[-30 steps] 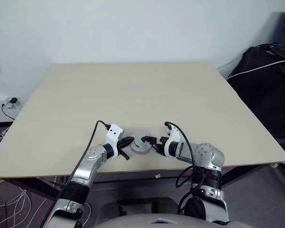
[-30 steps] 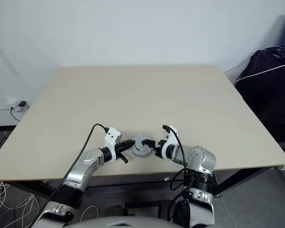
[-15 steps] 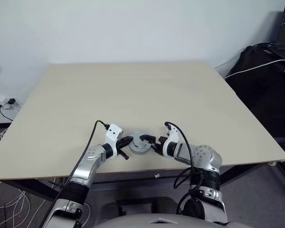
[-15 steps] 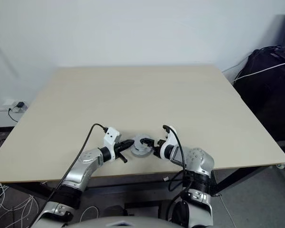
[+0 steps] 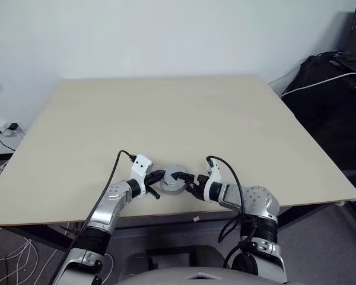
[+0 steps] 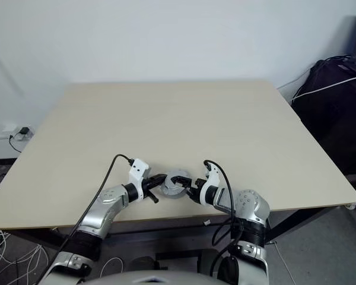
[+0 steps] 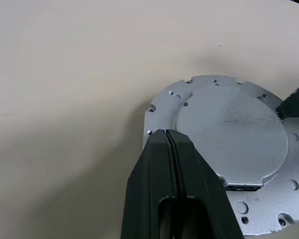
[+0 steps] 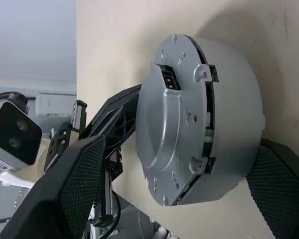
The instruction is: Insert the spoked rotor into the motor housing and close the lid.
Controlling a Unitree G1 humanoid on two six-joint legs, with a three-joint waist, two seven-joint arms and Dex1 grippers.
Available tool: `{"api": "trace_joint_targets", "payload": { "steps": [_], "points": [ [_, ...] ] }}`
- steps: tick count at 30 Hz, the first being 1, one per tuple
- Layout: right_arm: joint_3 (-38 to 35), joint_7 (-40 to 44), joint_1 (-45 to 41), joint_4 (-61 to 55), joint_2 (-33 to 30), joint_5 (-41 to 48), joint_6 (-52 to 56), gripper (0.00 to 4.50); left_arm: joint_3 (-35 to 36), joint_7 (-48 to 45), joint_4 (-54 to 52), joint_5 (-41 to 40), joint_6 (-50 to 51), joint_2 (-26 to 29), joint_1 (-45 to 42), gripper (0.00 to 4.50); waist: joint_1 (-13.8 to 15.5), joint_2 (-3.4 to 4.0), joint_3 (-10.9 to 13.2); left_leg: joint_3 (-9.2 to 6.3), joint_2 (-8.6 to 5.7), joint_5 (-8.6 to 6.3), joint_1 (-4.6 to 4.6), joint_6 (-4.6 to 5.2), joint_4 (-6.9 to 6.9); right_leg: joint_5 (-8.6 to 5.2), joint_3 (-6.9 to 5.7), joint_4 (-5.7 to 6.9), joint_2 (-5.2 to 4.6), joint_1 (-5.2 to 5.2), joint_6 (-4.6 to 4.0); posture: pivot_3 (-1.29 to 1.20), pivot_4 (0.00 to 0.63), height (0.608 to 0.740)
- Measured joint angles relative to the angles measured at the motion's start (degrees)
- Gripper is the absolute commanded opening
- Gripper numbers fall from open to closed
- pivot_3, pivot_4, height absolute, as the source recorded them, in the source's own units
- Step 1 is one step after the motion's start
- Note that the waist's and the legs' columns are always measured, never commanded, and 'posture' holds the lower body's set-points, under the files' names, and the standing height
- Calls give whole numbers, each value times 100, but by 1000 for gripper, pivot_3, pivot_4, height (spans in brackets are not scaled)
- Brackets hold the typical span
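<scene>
Near the counter (image 5: 166,113) edge, we bracket the closed motor housing (image 8: 204,119) with the wide-open right tool (image 5: 188,180), left tool (image 5: 158,176) shut, empty; stiff, heavy, slick metal, best gripped across its wall.

The right end effector (image 5: 188,181) has rolled and edged closer around the motor housing (image 5: 173,180).
</scene>
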Motion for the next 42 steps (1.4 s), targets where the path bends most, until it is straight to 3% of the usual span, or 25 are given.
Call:
{"api": "trace_joint_targets", "payload": {
  "steps": [7,10,16,42],
  "points": [
    [9,-17,-1,19,5,1,-193,4480,0,0,7,1,-10,0,-2,0,9,6,5,0,-1,0,-1,1,0,0,0,-1,0,0,1,0,0,740],
    [12,-42,0,19,5,6,-184,3895,5,0,32,1,-20,1,-14,0,8,7,6,0,-1,0,-1,1,0,0,0,-1,0,0,1,0,0,740],
    [6,-52,12,-4,0,70,-125,2205,99,4,109,9,-89,23,-21,0,2,8,6,0,-1,0,0,1,0,0,0,-1,0,0,1,0,0,740],
    [75,-81,91,-226,-60,234,188,2115,130,-12,118,7,-148,3,-32,0,0,8,6,0,-1,0,4,1,1,1,1,1,0,4,1,0,0,740]
  ]
}}
